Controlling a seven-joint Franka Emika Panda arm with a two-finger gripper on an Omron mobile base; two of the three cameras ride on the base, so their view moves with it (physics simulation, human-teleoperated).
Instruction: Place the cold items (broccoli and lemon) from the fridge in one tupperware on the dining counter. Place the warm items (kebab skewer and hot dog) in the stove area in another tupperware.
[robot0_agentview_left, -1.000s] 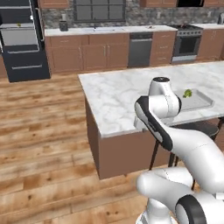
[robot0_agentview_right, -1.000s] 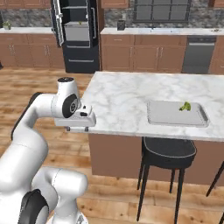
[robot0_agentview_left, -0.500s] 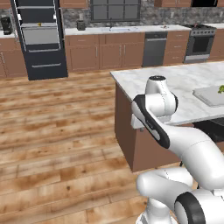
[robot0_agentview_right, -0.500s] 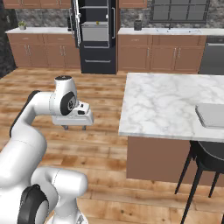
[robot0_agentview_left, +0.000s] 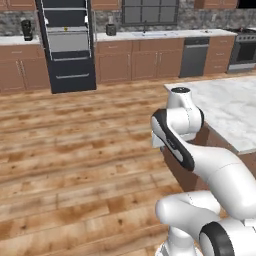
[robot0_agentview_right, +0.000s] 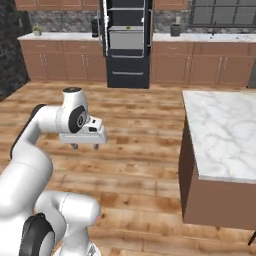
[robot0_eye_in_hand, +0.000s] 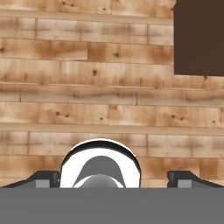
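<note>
The black fridge (robot0_agentview_left: 67, 45) (robot0_agentview_right: 127, 42) stands against the far wall with its shelves showing; what lies on them is too small to tell. My gripper (robot0_agentview_right: 86, 146) hangs open and empty over the wooden floor, pointing down, well short of the fridge. In the hand view the gripper (robot0_eye_in_hand: 113, 177) has its two fingertips (robot0_eye_in_hand: 46, 178) wide apart, with my own white and black base part showing between them, in front of the floor planks. The marble dining counter (robot0_agentview_left: 230, 105) (robot0_agentview_right: 225, 130) lies to my right. The stove (robot0_agentview_left: 245, 47) sits at the far right. Broccoli, lemon, kebab skewer, hot dog and tupperware are out of view.
Brown cabinets with a light worktop (robot0_agentview_left: 145, 55) (robot0_agentview_right: 60, 55) run along the back wall, with a dishwasher (robot0_agentview_left: 192, 56) among them. Open wooden floor (robot0_agentview_left: 75, 140) stretches from me to the fridge. In the hand view, a dark brown block (robot0_eye_in_hand: 199, 37) sits at the top right.
The whole picture has shifted: the base has moved left, away from the counter and toward the fridge. The tray with the broccoli has left the views. The gripper stays open.
</note>
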